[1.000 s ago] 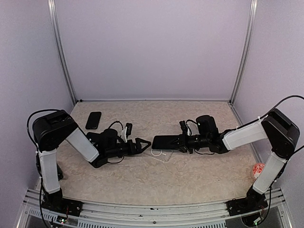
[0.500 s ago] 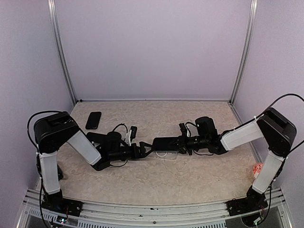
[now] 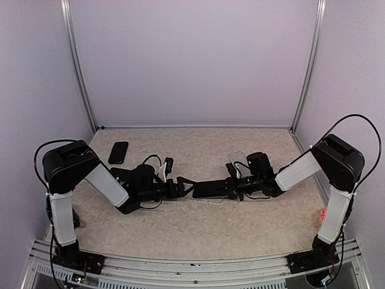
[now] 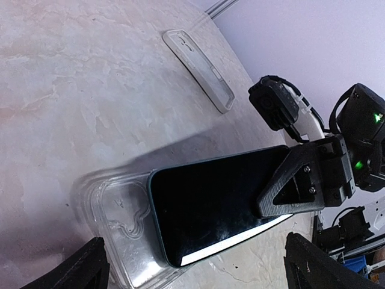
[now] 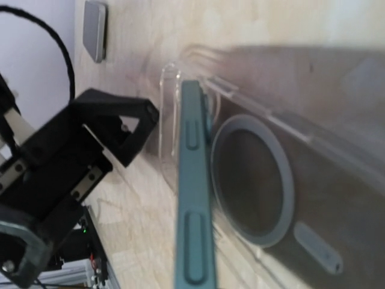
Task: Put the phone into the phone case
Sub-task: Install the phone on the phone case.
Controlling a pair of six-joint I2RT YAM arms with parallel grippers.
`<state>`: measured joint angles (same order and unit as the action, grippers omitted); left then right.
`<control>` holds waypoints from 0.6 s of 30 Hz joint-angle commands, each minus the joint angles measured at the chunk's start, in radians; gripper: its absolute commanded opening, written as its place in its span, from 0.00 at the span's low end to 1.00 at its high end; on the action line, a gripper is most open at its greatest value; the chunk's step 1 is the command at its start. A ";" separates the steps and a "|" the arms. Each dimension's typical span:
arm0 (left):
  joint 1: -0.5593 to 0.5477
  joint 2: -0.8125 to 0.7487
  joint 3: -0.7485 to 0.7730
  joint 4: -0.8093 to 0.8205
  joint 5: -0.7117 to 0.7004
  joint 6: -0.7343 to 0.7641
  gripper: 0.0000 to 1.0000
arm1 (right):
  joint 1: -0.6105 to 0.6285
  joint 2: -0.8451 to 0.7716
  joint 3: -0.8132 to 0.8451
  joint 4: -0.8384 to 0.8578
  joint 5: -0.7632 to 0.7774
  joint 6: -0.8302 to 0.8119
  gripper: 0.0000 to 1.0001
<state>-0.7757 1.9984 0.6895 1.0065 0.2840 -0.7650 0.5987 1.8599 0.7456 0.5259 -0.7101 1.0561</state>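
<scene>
The left gripper [image 3: 185, 188] is holding its fingers spread wide and empty, just short of the phone [image 4: 210, 211]. The phone's long axis is running from those fingers across to the right gripper [image 3: 228, 186], whose fingers are clamping its far end. The glossy black, teal-edged slab is sitting over the phone case [image 4: 117, 232], a clear, round-cornered plastic shell with a pale ring, on the marbled table [image 3: 180, 226].

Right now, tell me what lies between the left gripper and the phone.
Only the bare end of the phone case, jutting past the phone toward the open left gripper; the left wrist view shows it.
</scene>
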 commanded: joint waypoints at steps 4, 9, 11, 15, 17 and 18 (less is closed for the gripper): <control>0.001 0.018 0.044 -0.007 0.015 0.011 0.99 | -0.009 0.046 0.020 0.103 -0.077 0.022 0.00; -0.014 0.031 0.051 -0.008 0.015 0.006 0.99 | -0.008 0.072 0.023 0.117 -0.082 0.034 0.00; -0.020 0.031 0.047 -0.011 0.009 -0.002 0.99 | -0.008 0.082 0.026 0.133 -0.088 0.047 0.00; -0.030 0.019 0.010 -0.007 -0.048 -0.011 0.99 | -0.008 0.098 0.023 0.164 -0.091 0.076 0.00; -0.031 0.005 -0.007 -0.001 -0.073 -0.011 0.99 | -0.008 0.106 0.023 0.176 -0.092 0.087 0.00; -0.031 0.000 -0.014 0.002 -0.082 -0.010 0.99 | -0.008 0.110 0.022 0.182 -0.093 0.092 0.00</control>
<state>-0.8001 2.0113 0.7139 1.0077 0.2596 -0.7704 0.5987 1.9419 0.7547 0.6479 -0.7803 1.1164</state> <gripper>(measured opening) 0.989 0.055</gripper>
